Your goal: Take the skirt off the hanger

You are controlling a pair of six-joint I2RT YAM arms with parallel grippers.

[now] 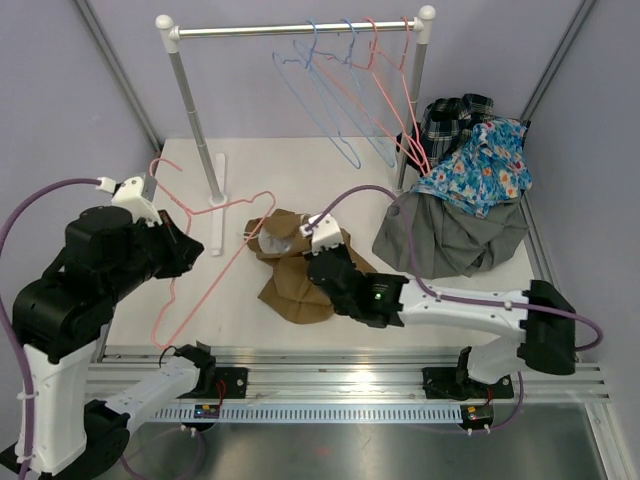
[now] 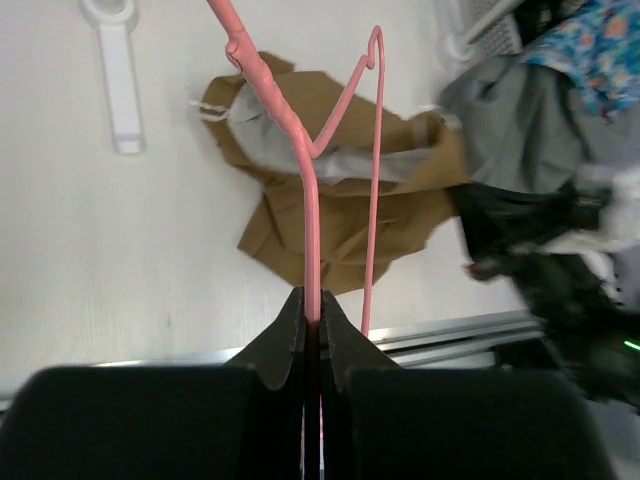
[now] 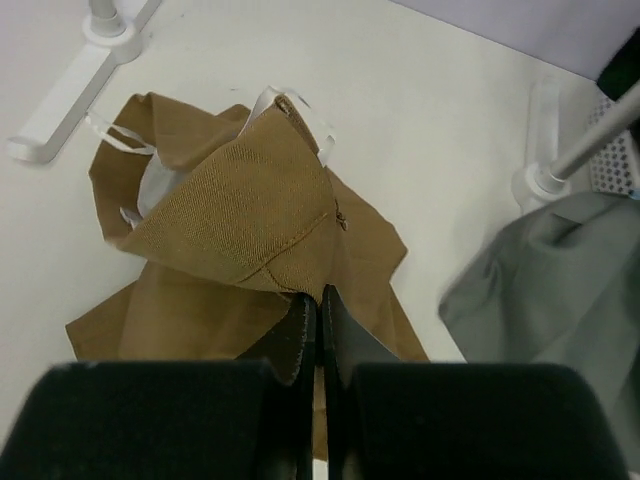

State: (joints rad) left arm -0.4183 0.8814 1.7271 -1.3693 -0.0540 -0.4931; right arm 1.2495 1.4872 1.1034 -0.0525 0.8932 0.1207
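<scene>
A brown skirt [image 1: 295,270] lies crumpled on the white table with its pale lining showing. My left gripper [image 1: 190,250] is shut on the wire of a pink hanger [image 1: 215,275], held above the table left of the skirt. The hanger's far corner reaches the skirt's upper left edge; I cannot tell if they touch. In the left wrist view the hanger [image 2: 308,190] runs out from the gripper [image 2: 312,308] over the skirt [image 2: 350,225]. My right gripper [image 1: 322,262] is shut on a raised fold of the skirt [image 3: 235,205], pinched at the gripper [image 3: 320,298].
A clothes rack [image 1: 295,30] at the back carries several blue and pink hangers [image 1: 350,90]. Its white foot [image 1: 215,215] stands just left of the skirt. A pile of grey [image 1: 450,240], floral blue [image 1: 480,170] and plaid clothes lies at the right.
</scene>
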